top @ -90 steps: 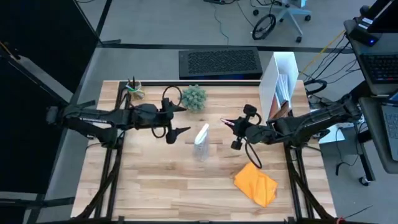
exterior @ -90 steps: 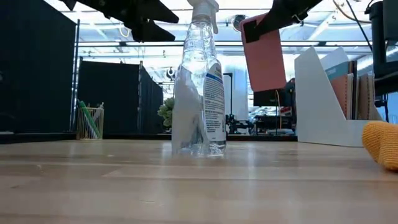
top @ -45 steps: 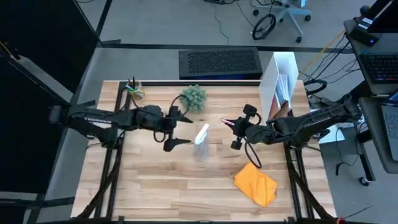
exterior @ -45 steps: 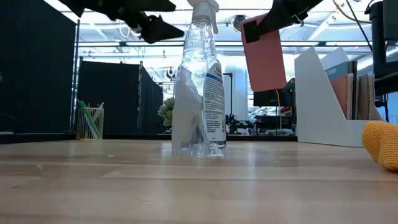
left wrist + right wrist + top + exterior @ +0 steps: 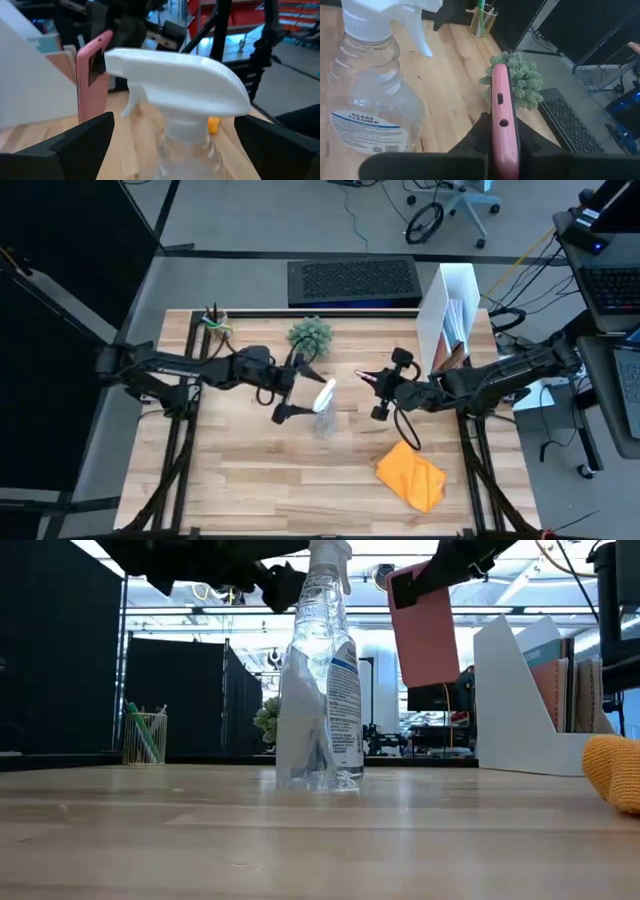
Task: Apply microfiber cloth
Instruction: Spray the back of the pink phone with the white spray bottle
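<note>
The orange cloth [image 5: 411, 475] lies crumpled on the bench [image 5: 250, 490], below and well apart from both tools, and nothing is touching it yet. In the low view it just peeks in at the edge [image 5: 615, 772]. Above it, the right tool [image 5: 377, 393] is clamped on a pink phone [image 5: 502, 122], lifted edge-up off the bench, probably so a face is free for wiping. That arm reaches in level from the right, wrist turned toward the middle. Beside the phone stands the spray bottle [image 5: 323, 408], and the left tool [image 5: 292, 388] sits right at its white trigger head [image 5: 180, 85], fingers spread wide to either side, not gripping. Looks like spray comes first, cloth after. The left arm stretches long and low across the bench, past a small plant [image 5: 310, 334].
</note>
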